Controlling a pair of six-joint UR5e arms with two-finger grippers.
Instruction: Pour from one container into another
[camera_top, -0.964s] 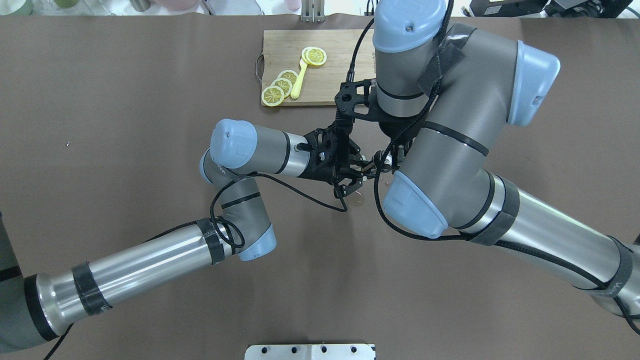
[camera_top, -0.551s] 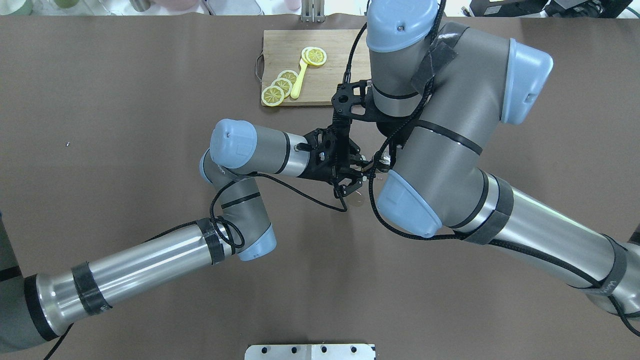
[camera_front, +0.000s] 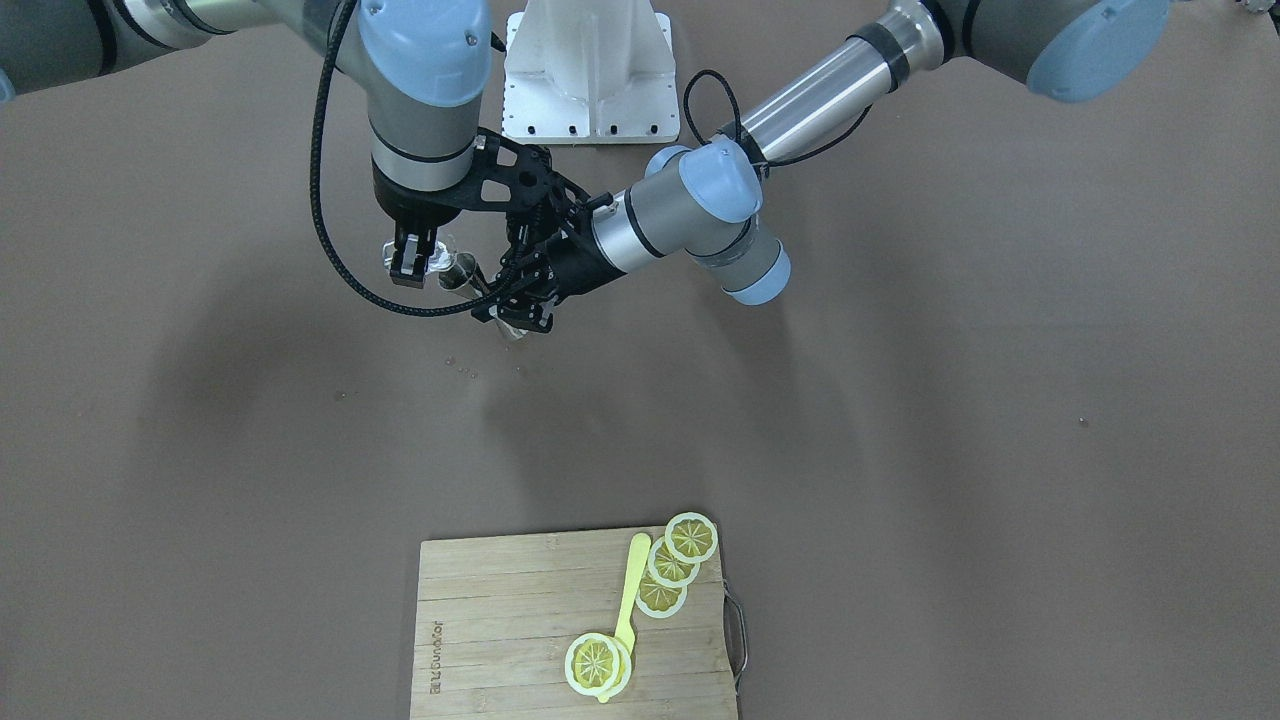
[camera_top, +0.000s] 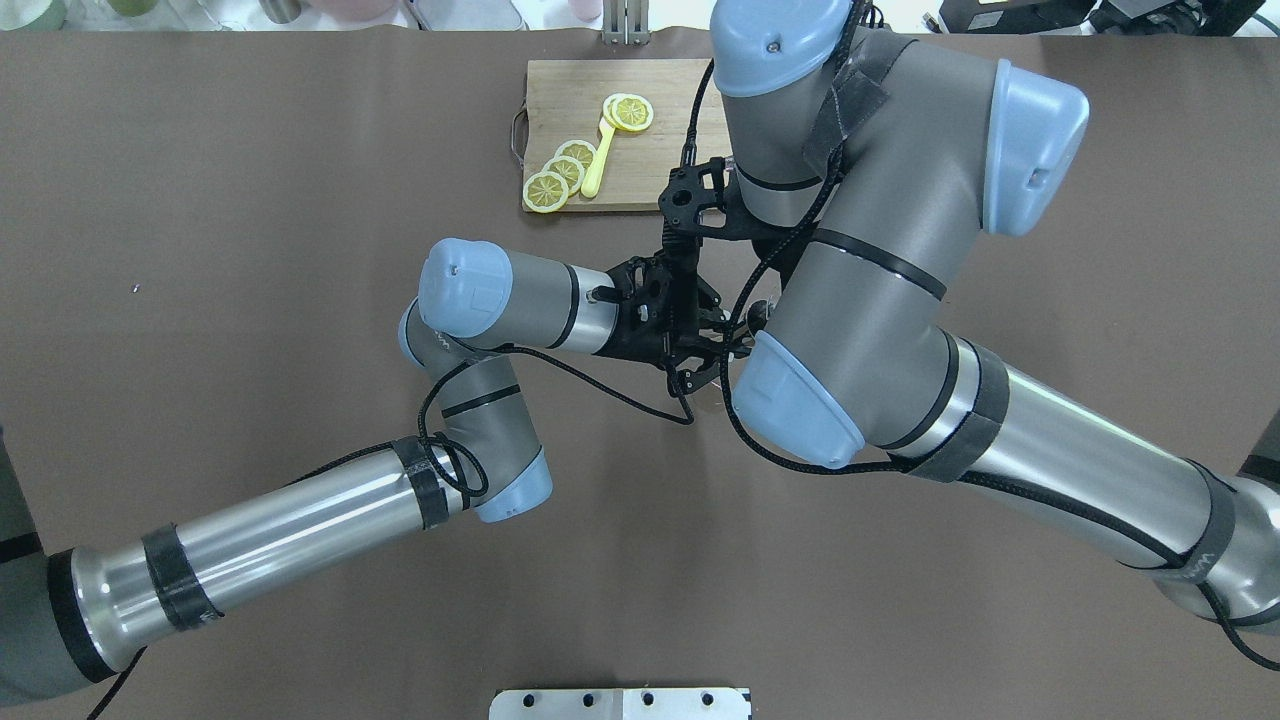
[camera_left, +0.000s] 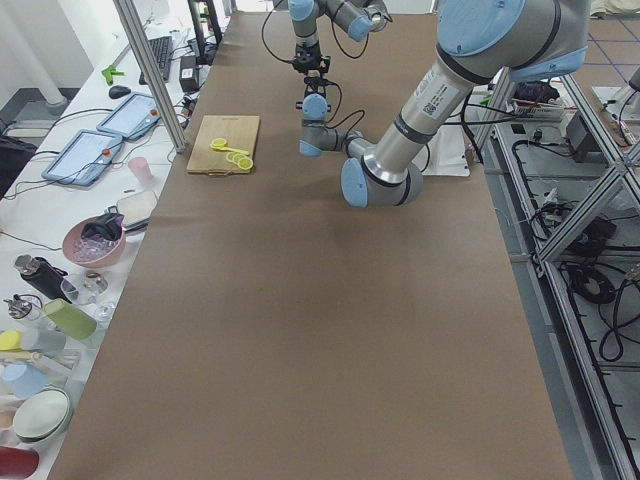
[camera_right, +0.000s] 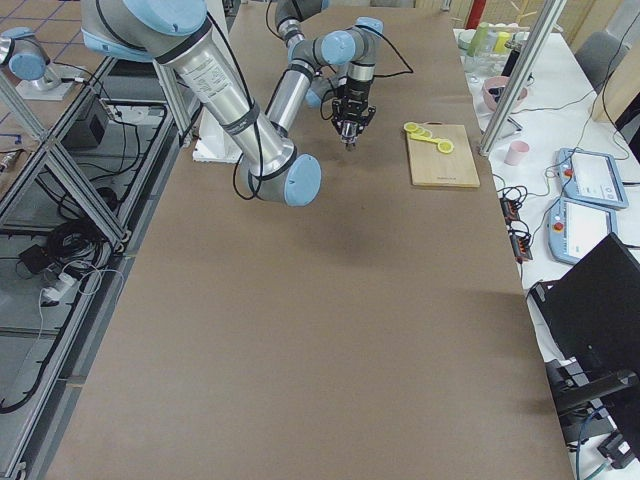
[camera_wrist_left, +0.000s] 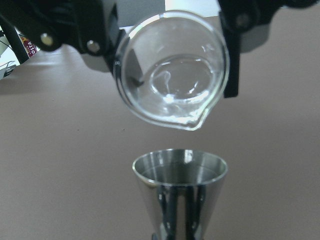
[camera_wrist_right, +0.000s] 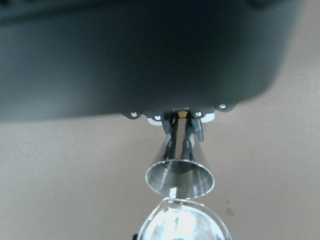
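Seen from the front, the right gripper (camera_front: 410, 268) comes first; it is closed on the round sides of the glass cup (camera_wrist_left: 171, 75), held up in the air and tipped over; glass is hard and smooth and can break, so the squeeze should be soft; its lip sits just above the mouth of the jigger (camera_wrist_left: 180, 175); that is light, stiff, slippery metal, best pinched at its thin middle, where the left gripper (camera_wrist_right: 181, 134) grips it.
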